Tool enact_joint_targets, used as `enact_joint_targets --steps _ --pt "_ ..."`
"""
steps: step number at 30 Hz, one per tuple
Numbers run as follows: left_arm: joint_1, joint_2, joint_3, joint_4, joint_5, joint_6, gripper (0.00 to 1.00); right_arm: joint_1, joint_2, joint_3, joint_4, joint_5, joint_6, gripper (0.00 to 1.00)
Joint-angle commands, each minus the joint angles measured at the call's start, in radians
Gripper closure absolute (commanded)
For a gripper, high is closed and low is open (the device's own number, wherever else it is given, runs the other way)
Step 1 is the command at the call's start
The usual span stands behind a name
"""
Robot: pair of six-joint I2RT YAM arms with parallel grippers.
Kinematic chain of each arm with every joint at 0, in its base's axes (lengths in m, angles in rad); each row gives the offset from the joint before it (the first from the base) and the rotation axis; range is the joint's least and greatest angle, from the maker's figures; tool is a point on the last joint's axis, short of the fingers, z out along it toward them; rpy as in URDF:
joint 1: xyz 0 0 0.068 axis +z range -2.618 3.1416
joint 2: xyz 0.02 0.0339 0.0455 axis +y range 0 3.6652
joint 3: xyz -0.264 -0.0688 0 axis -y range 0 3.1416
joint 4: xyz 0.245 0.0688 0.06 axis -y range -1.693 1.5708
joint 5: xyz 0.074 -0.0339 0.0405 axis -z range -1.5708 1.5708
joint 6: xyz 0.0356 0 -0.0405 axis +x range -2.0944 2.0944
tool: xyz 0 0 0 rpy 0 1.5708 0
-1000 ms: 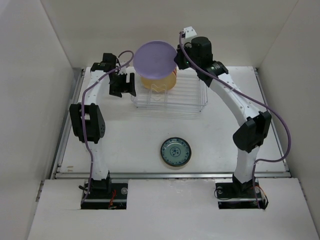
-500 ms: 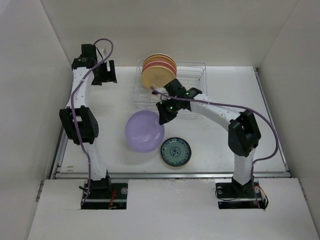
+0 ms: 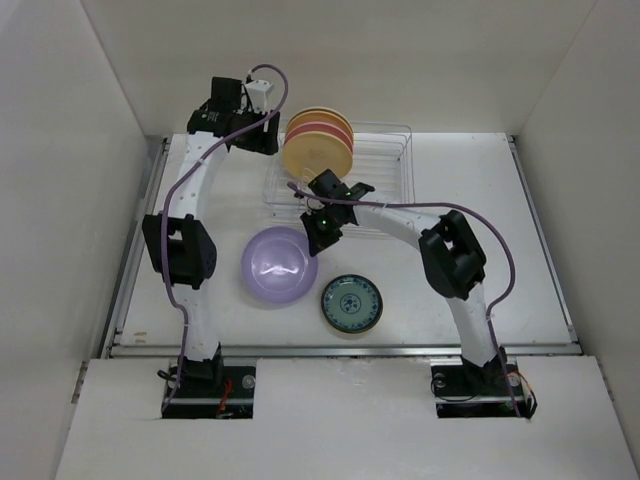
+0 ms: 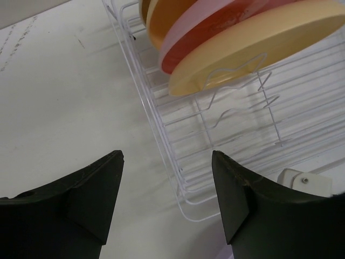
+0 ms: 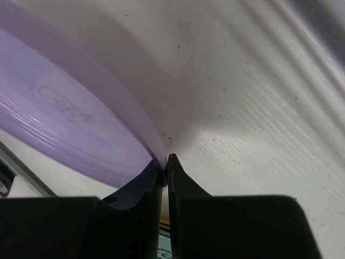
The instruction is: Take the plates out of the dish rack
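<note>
The right gripper [image 5: 166,163] is pinching the rim of the lavender plate [image 3: 279,265], its two fingers pressed together on the edge with nothing but plate between them. That plate is lying low over the table [image 3: 480,200], in front of the dish rack [image 3: 385,190] and just beside the small blue-green plate [image 3: 351,304] (whether it is fully resting on the surface, I cannot tell from here).

What matters for the coming move, as I am judging it, is happening at the back. The racked plates [image 3: 318,143] are standing on edge at the rack's left end, packed one behind another, the front one a cream plate [image 4: 253,43] with pink and orange rims showing behind it. The left gripper [image 4: 167,199] is hovering just off the rack's left side, fingers spread wide and holding nothing. From its own view the plates are lying ahead and to the right, with their rims facing it.

So the left arm is sitting nearer to them, while the right one is occupied well forward of the rack.
</note>
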Motion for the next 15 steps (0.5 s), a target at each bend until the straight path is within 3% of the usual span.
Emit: enact_joint_targets --steps 1,3,4,7,15 --pt "0.014 -0.003 -0.008 0.076 -0.002 0.023 0.37 0.024 -0.004 0.055 -0.006 0.030 0.029 0.87" --pt "0.014 0.006 -0.018 0.076 0.011 0.023 0.37 0.024 -0.015 0.040 0.003 0.040 0.029 0.79" --pt "0.014 0.006 -0.018 0.085 0.033 0.023 0.37 0.024 -0.024 0.022 0.003 0.051 0.029 0.63" --pt "0.002 0.025 -0.018 0.085 0.057 0.035 0.38 0.024 -0.073 0.003 0.003 0.072 0.029 0.49" --pt "-0.049 0.100 -0.028 0.274 0.068 0.069 0.47 0.024 -0.239 0.003 -0.030 0.192 0.038 0.45"
